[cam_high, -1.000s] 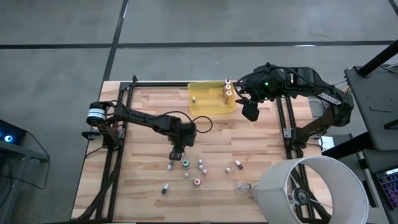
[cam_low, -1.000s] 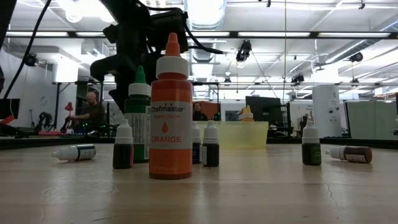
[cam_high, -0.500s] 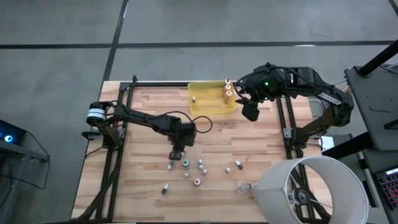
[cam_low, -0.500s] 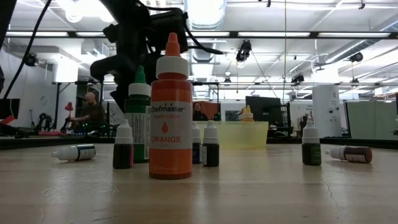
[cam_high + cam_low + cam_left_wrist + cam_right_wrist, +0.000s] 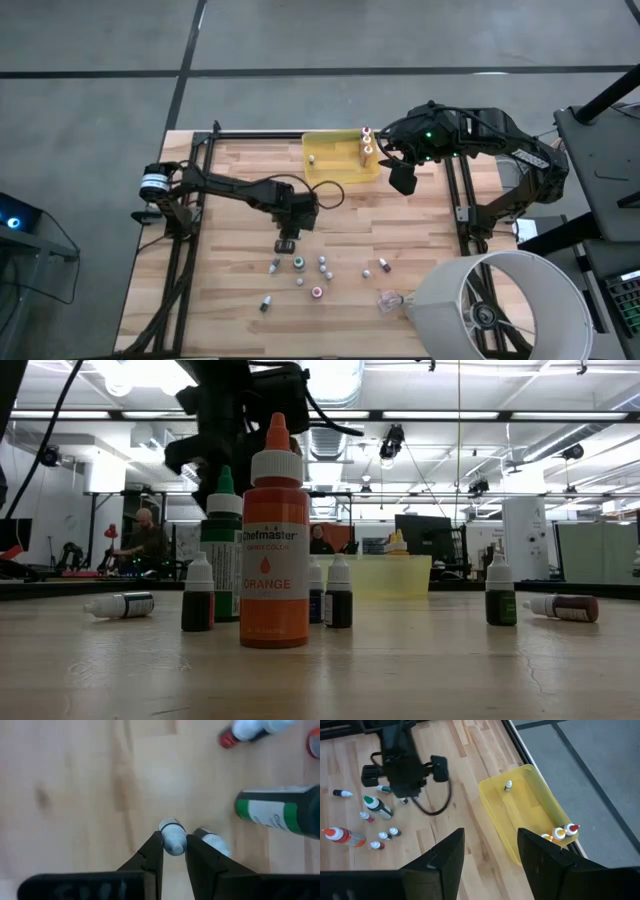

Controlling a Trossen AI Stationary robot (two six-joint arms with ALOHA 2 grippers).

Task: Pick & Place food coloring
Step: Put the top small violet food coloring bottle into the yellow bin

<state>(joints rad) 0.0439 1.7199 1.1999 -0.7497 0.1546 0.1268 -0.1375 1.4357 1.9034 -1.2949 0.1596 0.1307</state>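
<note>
Several small food coloring bottles point(image 5: 300, 281) stand or lie on the wooden table's near middle. In the low view a large orange bottle point(image 5: 274, 550) and a green one point(image 5: 222, 545) stand in front. My left gripper point(image 5: 286, 243) hangs just past them, pointing steeply down, shut on a tiny white-topped bottle point(image 5: 173, 840); another small bottle point(image 5: 212, 841) sits right beside it. The yellow tray point(image 5: 330, 170) at the far edge holds four bottles point(image 5: 366, 145). My right gripper point(image 5: 490, 860) waits open, high beside the tray's right end. My left gripper pinches the tiny bottle's white upper part point(image 5: 174, 846) between its two fingertips point(image 5: 155, 851), coming steeply from above. The bottle stands roughly upright between the fingers. Whether its foot is off the wood I cannot tell.
A big white lampshade-like cylinder point(image 5: 495, 305) overhangs the near right corner, with a crumpled clear plastic scrap point(image 5: 390, 298) beside it. Black frame rails run along the table's left point(image 5: 185, 250) and right point(image 5: 462, 215) sides. Bare wood lies between the bottles and the tray.
My left gripper has risen a little and shifted slightly toward the table's far edge, away from the bottle cluster. The bottles on the table have kept their places.
</note>
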